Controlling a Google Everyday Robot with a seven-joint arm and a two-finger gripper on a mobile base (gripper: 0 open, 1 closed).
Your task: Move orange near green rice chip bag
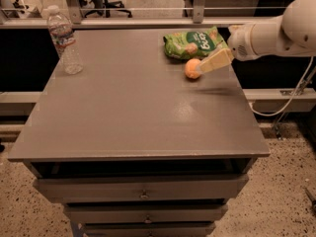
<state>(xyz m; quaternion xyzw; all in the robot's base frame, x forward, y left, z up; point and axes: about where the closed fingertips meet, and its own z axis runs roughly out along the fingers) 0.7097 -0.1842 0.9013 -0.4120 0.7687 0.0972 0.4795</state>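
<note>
Camera view: the orange (191, 68) is seen on the counter (128, 112) at the tip of the hand (206, 66), with the chip bag (195, 42) just beyond. Whether it is gripped cannot be told. It is judged firm, light and prone to roll, and is best taken across its middle.

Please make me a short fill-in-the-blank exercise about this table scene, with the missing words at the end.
1. The orange lies on the table next to the ____ bag.
2. The gripper reaches in from the picture's ____ edge, with its tip at the orange.
3. The bottle stands ____ at the table's far left corner.
Missing words: green; right; upright.
</note>
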